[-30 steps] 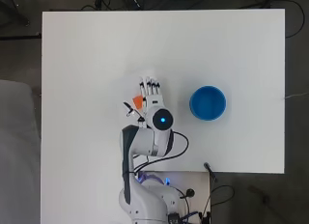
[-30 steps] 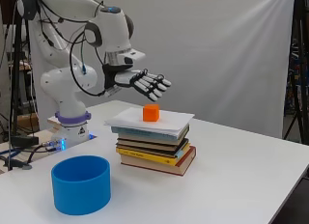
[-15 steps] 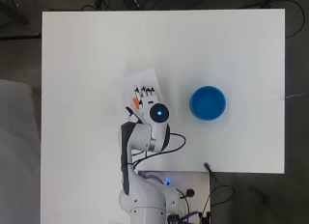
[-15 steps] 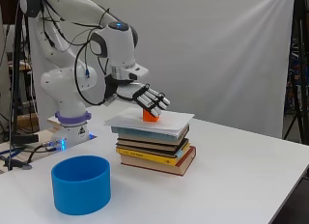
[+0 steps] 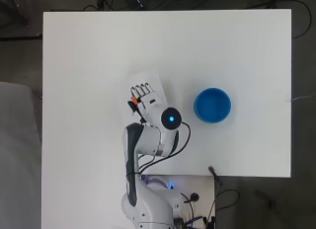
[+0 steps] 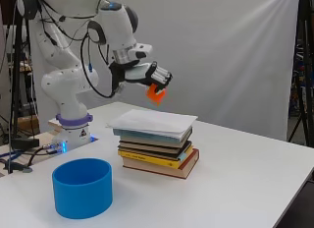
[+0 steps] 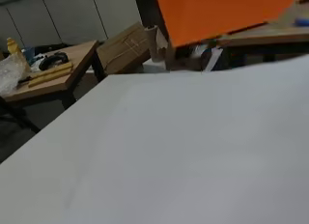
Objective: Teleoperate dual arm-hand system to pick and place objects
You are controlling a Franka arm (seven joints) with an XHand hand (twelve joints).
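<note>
Currently the hand (image 6: 147, 78), curled round the orange cube (image 6: 156, 94), holds it above the book stack (image 6: 156, 147); placement in the blue bowl (image 6: 82, 187) is judged outstanding.

Arm bent forward over table, hand (image 6: 147, 76) raised, fingers (image 5: 140, 89) curled, palm down

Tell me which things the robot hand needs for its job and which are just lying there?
Part of the job:
- hand, fingers curled round the cube
- orange cube, lifted clear above the books
- blue bowl, a likely drop spot

Just lying about:
- stack of books with white paper on top
- white table
</note>
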